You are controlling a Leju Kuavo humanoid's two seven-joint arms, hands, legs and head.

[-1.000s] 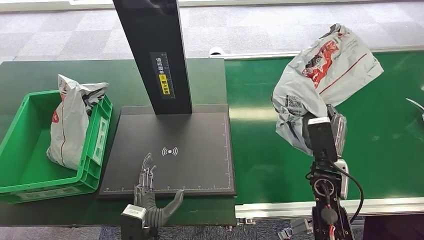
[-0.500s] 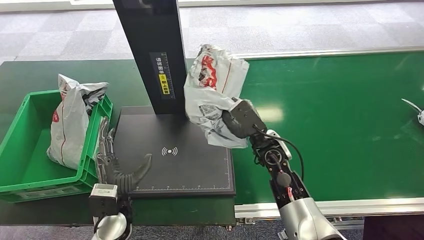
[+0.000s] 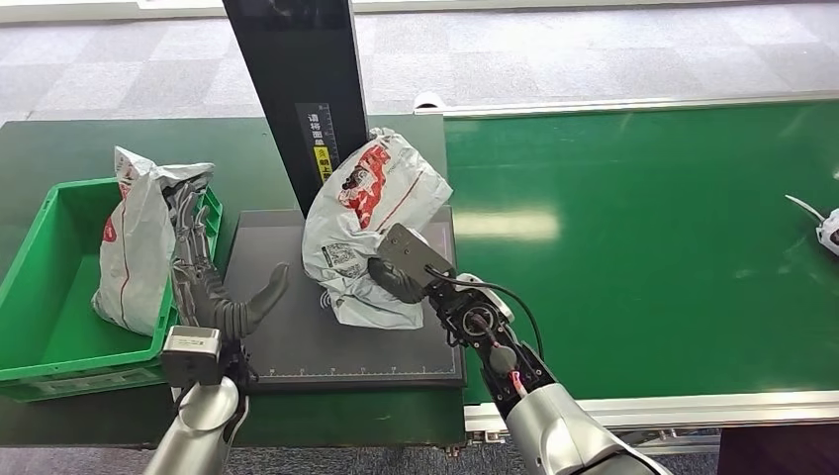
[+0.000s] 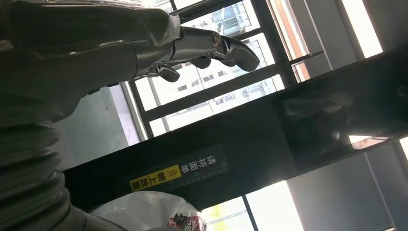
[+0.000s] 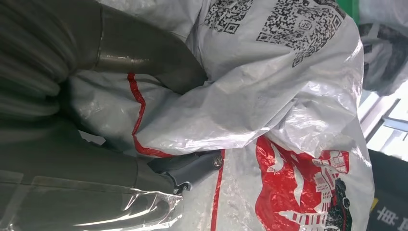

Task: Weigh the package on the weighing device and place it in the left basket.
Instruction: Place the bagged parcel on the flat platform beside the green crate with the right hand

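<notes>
Right hand (image 3: 394,277): closed on the lower end of the package (image 3: 368,223), thumb and fingers pressed into the plastic.

Package: crumpled white plastic mailing bag, held over the black scale plate (image 3: 287,336); its lowest folds seem to touch the plate. Long axis tilted, upper end toward the black post (image 3: 297,99), lower end toward the robot. Red printed picture and thin red line on the upper part; black square codes lower down.

Right wrist view: codes (image 5: 293,24) sharp, red print (image 5: 308,187) close, fingers (image 5: 187,171) sunk in a fold.

Left hand (image 3: 213,287): open, holding nothing, raised between the green basket (image 3: 40,336) and the plate.

Basket: holds a second white bag (image 3: 139,237), upright.

Left wrist view: yellow label (image 4: 156,178) on the post, windows behind.
</notes>
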